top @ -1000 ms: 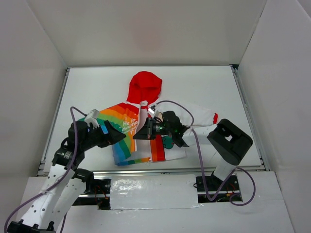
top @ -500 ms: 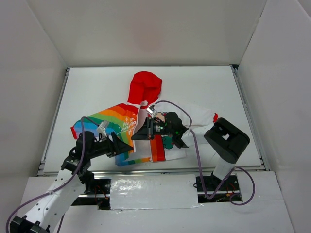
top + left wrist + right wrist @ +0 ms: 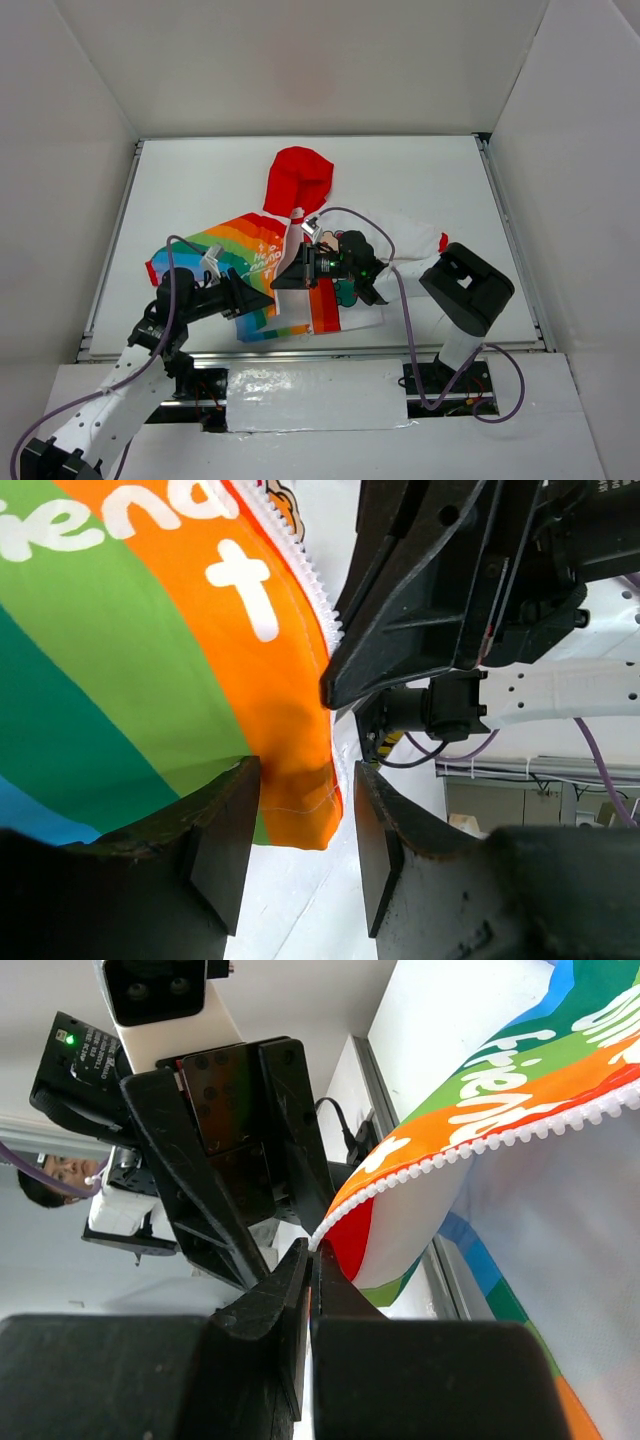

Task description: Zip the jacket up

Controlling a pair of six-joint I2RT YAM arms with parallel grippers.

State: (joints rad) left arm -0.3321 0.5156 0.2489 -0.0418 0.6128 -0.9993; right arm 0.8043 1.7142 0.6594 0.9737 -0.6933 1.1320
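The jacket lies mid-table, red hood at the far end, rainbow half left, white half right. My right gripper is shut on the white zipper edge of the rainbow half near its bottom corner and lifts it; the pinch shows in the right wrist view. My left gripper is open at the hem just left of it. In the left wrist view its jaws stand on either side of the orange bottom corner without touching it. The zipper slider is hidden.
The right arm's body stands at the near right, its cable looping over the white half. The table's near edge rail runs just below the jacket's hem. White walls close in the table on three sides.
My left gripper has swung from over the rainbow sleeve down and right to the jacket's bottom corner beside the right gripper. The right gripper has held its grip almost still.
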